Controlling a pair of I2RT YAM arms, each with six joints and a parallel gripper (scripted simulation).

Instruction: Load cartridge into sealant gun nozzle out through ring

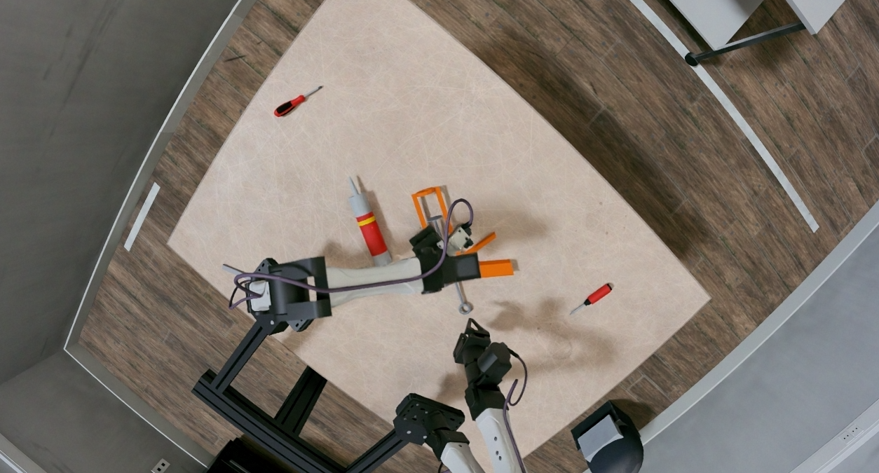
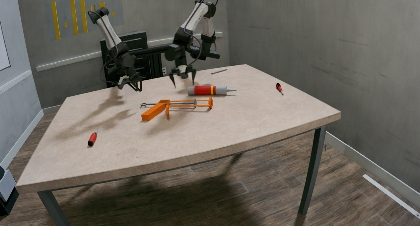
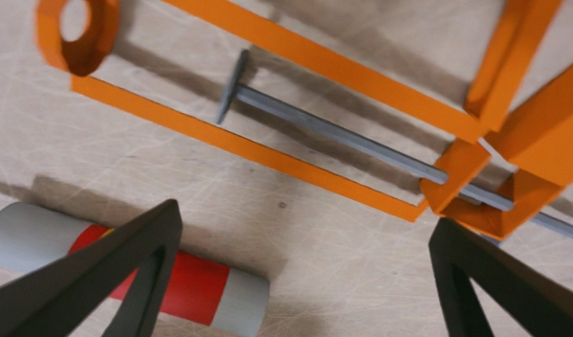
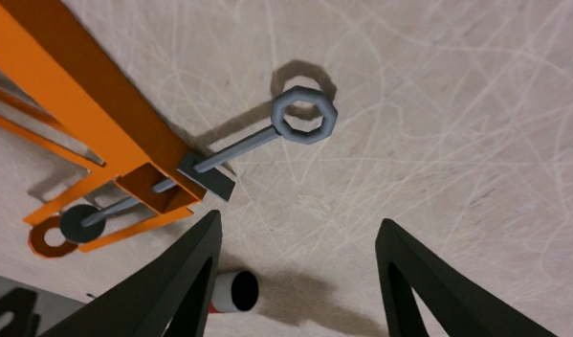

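The orange sealant gun (image 1: 495, 268) (image 2: 152, 112) (image 4: 107, 110) lies on the table, with its front ring (image 2: 210, 102) (image 3: 47, 38) empty. The plunger rod (image 3: 341, 131) (image 4: 236, 149) stands partly forward, its disc (image 3: 232, 91) (image 4: 74, 229) between the rails. The thumb plate (image 4: 222, 187) sits behind the handle. The cartridge (image 1: 371, 232) (image 2: 202, 90) (image 3: 193, 287) (image 4: 224, 292) lies beside the gun, nozzle pointing the same way as the ring. My left gripper (image 2: 184, 85) (image 3: 306, 220) is open and empty, above the table between cartridge and gun. My right gripper (image 4: 299, 226) (image 1: 470, 322) is open and empty near the rod's ring end.
A red-black screwdriver (image 1: 289, 107) (image 2: 278, 87) lies far beyond the cartridge's nozzle. A second screwdriver (image 1: 597, 293) (image 2: 92, 139) lies past the handle. A thin grey rod (image 2: 218, 71) (image 1: 230, 268) lies near the table edge by the left arm's base. The left arm crosses over the gun in the top view.
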